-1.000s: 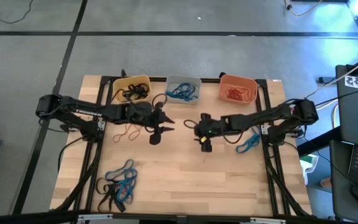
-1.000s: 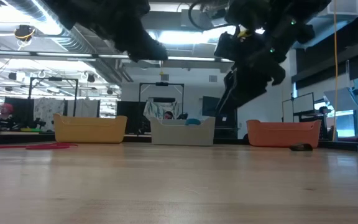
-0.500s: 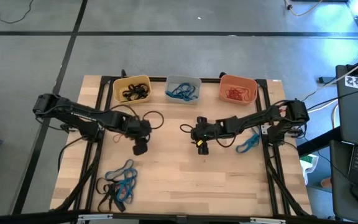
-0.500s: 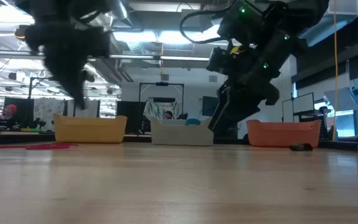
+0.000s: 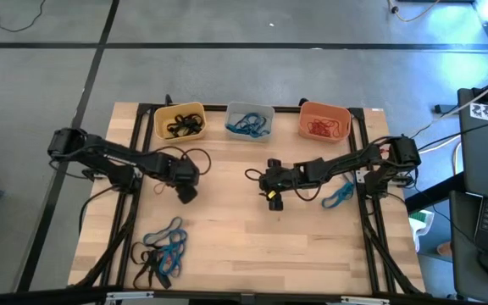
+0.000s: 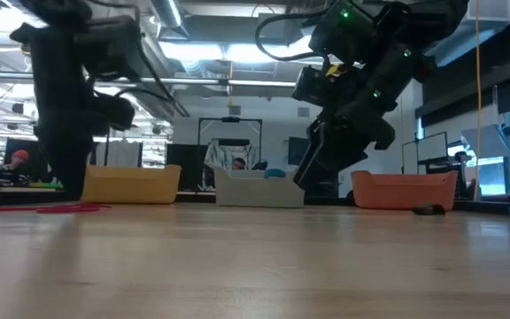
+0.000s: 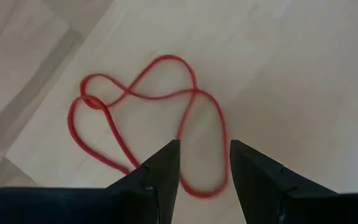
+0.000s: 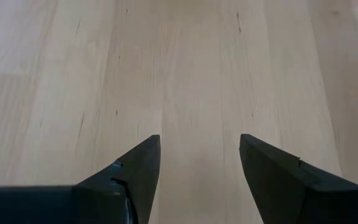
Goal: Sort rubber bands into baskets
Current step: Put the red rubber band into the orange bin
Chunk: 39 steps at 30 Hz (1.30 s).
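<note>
From above, the left gripper (image 5: 185,191) sits over the left part of the table (image 5: 244,246), in front of the yellow basket (image 5: 179,121); the arm covers whatever lies under it. The right gripper (image 5: 275,197) hangs near the table's middle over bare wood. The yellow basket holds black rubber bands (image 5: 182,127), the pale grey basket (image 5: 249,121) blue ones, the orange basket (image 5: 324,122) red ones, all three in a row along the far edge. A loose heap of blue and black bands (image 5: 161,251) lies near the front left corner, and a blue band (image 5: 339,196) lies by the right frame rail, partly under the right arm. A broad stretch of bare wood runs across the front centre and right.

In the low view, both arms are cut off by the top edge. The left gripper (image 6: 67,182) reaches down to the tabletop beside a flat red band (image 6: 67,208). The baskets show only as side walls.

In the left wrist view, the fingers (image 7: 160,171) stand apart, empty, over a twisted red band (image 7: 151,115) whose near loop passes between them.

In the right wrist view, the fingers (image 8: 135,168) are spread wide, holding nothing, above plain wood.
</note>
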### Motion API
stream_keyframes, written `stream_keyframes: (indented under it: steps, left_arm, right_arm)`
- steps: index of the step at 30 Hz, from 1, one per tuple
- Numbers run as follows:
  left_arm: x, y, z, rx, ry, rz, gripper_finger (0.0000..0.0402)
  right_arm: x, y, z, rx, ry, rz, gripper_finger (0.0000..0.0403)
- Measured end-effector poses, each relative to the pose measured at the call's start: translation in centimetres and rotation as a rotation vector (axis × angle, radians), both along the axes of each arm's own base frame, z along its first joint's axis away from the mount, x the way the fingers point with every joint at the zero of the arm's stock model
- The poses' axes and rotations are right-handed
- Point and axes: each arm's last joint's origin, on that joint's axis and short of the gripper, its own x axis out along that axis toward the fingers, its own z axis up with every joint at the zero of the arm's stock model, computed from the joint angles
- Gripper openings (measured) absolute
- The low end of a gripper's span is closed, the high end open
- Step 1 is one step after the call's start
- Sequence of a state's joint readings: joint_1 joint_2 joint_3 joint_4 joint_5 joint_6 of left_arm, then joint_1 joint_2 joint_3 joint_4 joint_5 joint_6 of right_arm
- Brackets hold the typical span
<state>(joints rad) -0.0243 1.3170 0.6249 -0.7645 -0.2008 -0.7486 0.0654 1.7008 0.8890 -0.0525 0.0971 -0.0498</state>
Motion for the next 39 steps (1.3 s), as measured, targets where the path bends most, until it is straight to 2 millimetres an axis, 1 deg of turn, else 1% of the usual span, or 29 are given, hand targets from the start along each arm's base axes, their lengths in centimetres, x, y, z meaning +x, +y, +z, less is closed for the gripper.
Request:
stream_keyframes:
  steps: [8, 12, 15, 17, 19, 26, 28, 32, 35, 39]
  left_arm:
    - [-0.6, 1.7, -1.9, 0.013, -0.050, 0.028, 0.0137]
    - [-0.9, 2.1, -2.3, 0.009, -0.054, 0.036, 0.0137]
    - [-0.9, 2.1, -2.5, 0.016, -0.061, 0.007, 0.0135]
    - [-0.8, 2.0, -2.5, 0.021, -0.063, -0.018, 0.0125]
    - [-0.8, 2.0, -2.5, 0.022, -0.064, -0.044, 0.0105]
    - [-0.6, 2.0, -2.5, 0.031, -0.065, -0.130, 0.0012]
    - [-0.5, 2.0, -2.5, 0.039, -0.062, -0.173, 0.0005]
    - [-0.1, 1.7, -2.4, 0.074, -0.078, -0.291, 0.0006]
    - [1.1, 1.5, -1.6, 0.090, -0.148, -0.341, 0.0003]
    - [2.1, 1.1, -0.9, 0.128, -0.223, -0.419, 0.0003]
  right_arm:
    - [0.0, 0.0, 0.0, 0.000, 0.001, 0.000, 0.0221]
    - [0.0, 0.0, 0.0, 0.000, 0.000, 0.000, 0.0221]
    - [0.0, 0.0, 0.0, 0.000, 0.000, 0.000, 0.0221]
    - [0.0, 0.0, 0.0, 0.000, 0.000, 0.000, 0.0221]
    - [0.0, 0.0, 0.0, 0.000, 0.000, 0.000, 0.0220]
    - [0.0, 0.0, 0.0, 0.000, -0.001, 0.000, 0.0220]
    - [0.0, 0.0, 0.0, 0.000, -0.001, 0.000, 0.0220]
    - [0.0, 0.0, 0.0, 0.000, -0.001, 0.000, 0.0220]
    - [0.0, 0.0, 0.1, 0.000, -0.004, 0.000, 0.0220]
    - [0.2, 0.0, 0.2, -0.004, -0.023, 0.005, 0.0220]
